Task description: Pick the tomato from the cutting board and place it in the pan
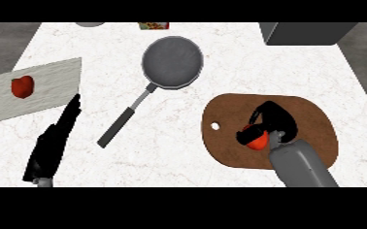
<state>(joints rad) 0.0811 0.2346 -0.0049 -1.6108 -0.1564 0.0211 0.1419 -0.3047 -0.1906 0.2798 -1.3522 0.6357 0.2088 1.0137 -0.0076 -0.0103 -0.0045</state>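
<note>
Forearm first: we see the grey right forearm rising from the lower right edge and leaning up and to the left over the brown oval wooden cutting board (pixel 229 140), and at its end our black right hand (pixel 272 121) bends down onto the board's middle. Its fingers and thumb curl round the small red tomato (pixel 258 139), which shows only as a red patch at the hand's lower left side, just beside the wrist; the rest of it is hidden under the hand. We cannot tell whether the tomato touches the board or is raised off it. The board lies on the white marbled worktop (pixel 215 73), with a small hole near its left edge. The round grey metal pan (pixel 172 63) sits well apart from the hand, up and to the left, its dark straight handle running down and left towards the middle of the worktop; nothing lies inside it. Our black left hand (pixel 57 136) shows at the left side, its fingers straight and pointing up and to the right, holding nothing. Above it a pale grey rectangular mat (pixel 50 85) lies at the left edge with a second small red object (pixel 22 86) on it. A dark grey box-shaped block (pixel 308 33) stands at the top right, and a small colourful packet (pixel 154 25) at the top edge.
</note>
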